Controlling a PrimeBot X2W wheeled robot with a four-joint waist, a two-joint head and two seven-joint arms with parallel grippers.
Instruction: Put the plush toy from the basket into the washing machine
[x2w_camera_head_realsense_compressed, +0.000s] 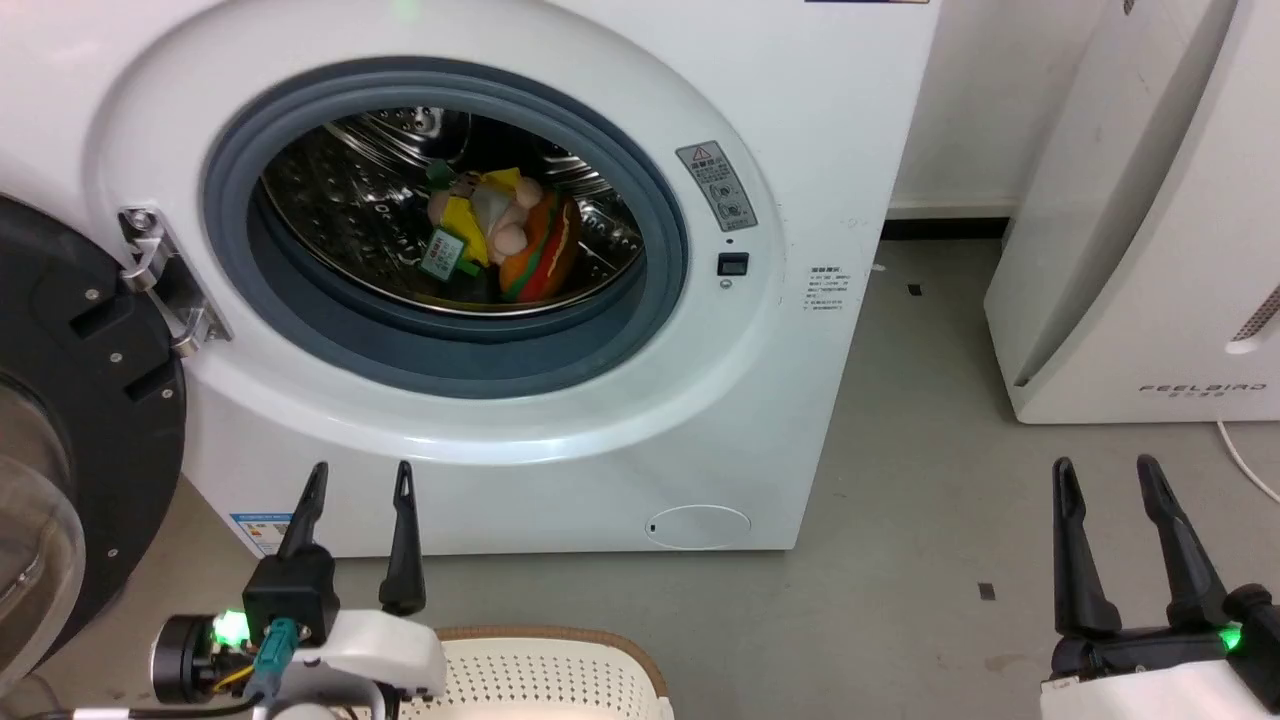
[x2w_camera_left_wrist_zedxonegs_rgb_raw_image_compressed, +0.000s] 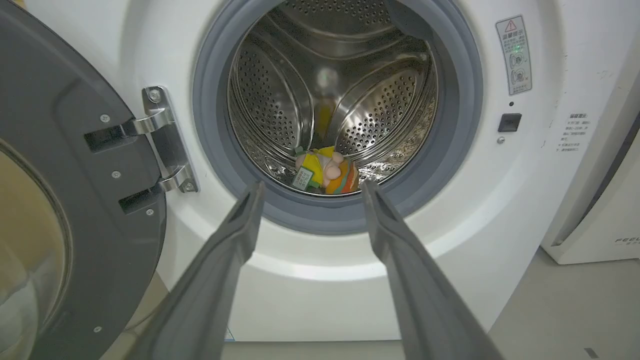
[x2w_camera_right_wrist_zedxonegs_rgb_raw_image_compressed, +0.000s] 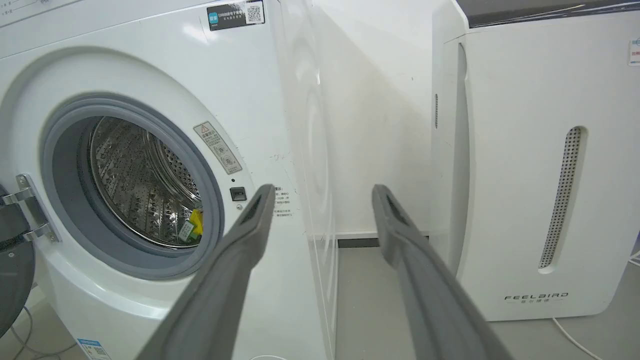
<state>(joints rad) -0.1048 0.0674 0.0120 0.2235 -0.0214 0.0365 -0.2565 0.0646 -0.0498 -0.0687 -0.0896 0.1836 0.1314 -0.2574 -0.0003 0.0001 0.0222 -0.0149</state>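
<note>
The plush toy (x2w_camera_head_realsense_compressed: 505, 240) lies inside the steel drum of the washing machine (x2w_camera_head_realsense_compressed: 640, 400), orange bun to the right, yellow-and-peach figure and green tag to the left. It also rests low in the drum in the left wrist view (x2w_camera_left_wrist_zedxonegs_rgb_raw_image_compressed: 327, 171), and a yellow sliver of the plush toy (x2w_camera_right_wrist_zedxonegs_rgb_raw_image_compressed: 192, 226) peeks past the gasket in the right wrist view. The porthole door (x2w_camera_head_realsense_compressed: 70, 440) hangs swung out at the left. My left gripper (x2w_camera_head_realsense_compressed: 360, 478) is open below the opening, empty. My right gripper (x2w_camera_head_realsense_compressed: 1105, 473) is open over the floor at the right, empty. The basket (x2w_camera_head_realsense_compressed: 560, 670) sits at the bottom edge.
The white slanted FEELBIRD appliance (x2w_camera_head_realsense_compressed: 1150, 250) stands to the right of the machine, with a white cable (x2w_camera_head_realsense_compressed: 1245, 460) trailing on the grey floor (x2w_camera_head_realsense_compressed: 900, 580). The door hinge (x2w_camera_head_realsense_compressed: 165, 280) juts out on the machine's left side.
</note>
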